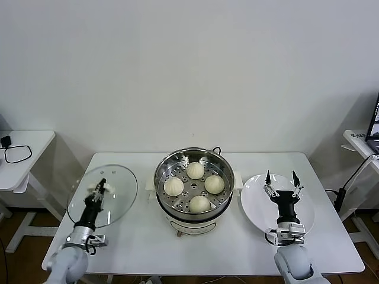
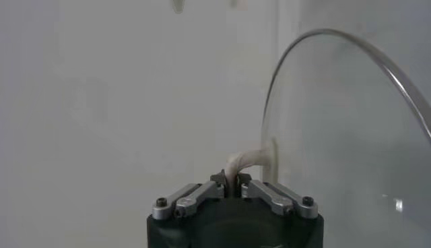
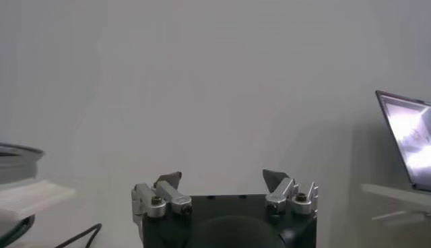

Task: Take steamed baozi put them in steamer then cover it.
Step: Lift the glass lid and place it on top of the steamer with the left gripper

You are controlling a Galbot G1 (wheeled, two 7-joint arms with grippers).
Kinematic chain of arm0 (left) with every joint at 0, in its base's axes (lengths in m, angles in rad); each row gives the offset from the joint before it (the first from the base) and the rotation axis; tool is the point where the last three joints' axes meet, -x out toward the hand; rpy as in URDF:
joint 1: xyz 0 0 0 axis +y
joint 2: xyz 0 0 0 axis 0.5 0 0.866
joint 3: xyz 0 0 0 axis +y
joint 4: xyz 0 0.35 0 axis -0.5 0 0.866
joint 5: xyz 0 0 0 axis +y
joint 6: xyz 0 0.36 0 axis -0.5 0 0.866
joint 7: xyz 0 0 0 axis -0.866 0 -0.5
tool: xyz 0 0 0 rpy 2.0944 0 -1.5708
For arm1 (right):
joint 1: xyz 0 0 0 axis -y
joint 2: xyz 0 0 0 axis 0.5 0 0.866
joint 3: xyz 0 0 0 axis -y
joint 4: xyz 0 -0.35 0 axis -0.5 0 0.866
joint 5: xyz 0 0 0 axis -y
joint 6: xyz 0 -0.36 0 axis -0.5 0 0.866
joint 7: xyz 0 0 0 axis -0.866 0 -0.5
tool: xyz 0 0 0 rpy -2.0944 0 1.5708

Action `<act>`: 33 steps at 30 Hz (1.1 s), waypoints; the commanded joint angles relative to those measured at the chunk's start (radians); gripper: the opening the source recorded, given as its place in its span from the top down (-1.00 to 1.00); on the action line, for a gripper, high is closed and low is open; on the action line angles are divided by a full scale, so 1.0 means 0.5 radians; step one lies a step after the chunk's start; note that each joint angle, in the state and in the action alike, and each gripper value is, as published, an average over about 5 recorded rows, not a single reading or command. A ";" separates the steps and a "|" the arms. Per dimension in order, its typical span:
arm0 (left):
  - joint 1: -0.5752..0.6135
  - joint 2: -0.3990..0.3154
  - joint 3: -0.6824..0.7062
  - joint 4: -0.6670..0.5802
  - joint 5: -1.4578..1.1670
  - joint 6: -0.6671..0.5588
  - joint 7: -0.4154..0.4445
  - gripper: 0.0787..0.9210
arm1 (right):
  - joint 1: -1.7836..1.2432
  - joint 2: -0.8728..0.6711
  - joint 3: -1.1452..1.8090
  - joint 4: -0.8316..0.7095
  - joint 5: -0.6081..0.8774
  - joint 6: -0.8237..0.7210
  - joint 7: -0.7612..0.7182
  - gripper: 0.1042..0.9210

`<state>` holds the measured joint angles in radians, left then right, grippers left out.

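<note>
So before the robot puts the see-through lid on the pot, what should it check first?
1. All four baozi inside the steamer: ok.
2. Left gripper shut on the cover handle: ok.
3. Cover lifted off the table, tilted: ok.
4. Nothing sticking above the steamer rim: ok.
5. Right gripper open, away over the plate: ok.
6. Cover centred over the steamer: not ok, it is off to the left.

Plain white room, white furniture.
A bare white wall point(image 1: 189, 65) backs a white table point(image 1: 148, 231); a side table point(image 1: 23, 157) with a black cable point(image 1: 16, 152) stands left, a laptop point(image 1: 374, 121) right.
</note>
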<state>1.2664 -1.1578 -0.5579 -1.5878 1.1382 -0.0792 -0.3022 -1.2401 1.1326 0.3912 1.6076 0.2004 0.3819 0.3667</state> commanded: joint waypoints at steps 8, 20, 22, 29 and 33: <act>0.039 0.066 0.533 -1.484 -0.126 0.567 0.480 0.72 | 0.001 0.008 0.029 0.028 0.001 -0.010 -0.002 -0.76; -0.306 -0.370 1.535 -1.081 0.497 1.089 0.894 0.72 | 0.004 0.050 0.057 0.011 -0.017 -0.011 -0.015 -0.76; -0.360 -0.417 1.569 -1.010 0.575 1.163 0.990 0.72 | 0.007 0.061 0.057 -0.006 -0.028 -0.010 -0.023 -0.76; -0.481 -0.510 1.603 -0.826 0.707 1.287 1.138 0.72 | 0.038 0.096 0.044 -0.071 -0.056 -0.003 -0.034 -0.76; -0.553 -0.554 1.606 -0.710 0.769 1.297 1.147 0.72 | 0.062 0.111 0.041 -0.099 -0.068 -0.002 -0.038 -0.76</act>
<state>1.0940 -1.3456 0.1192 -2.0655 1.3853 0.4539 0.1588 -1.2210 1.1758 0.4135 1.5851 0.1737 0.3795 0.3504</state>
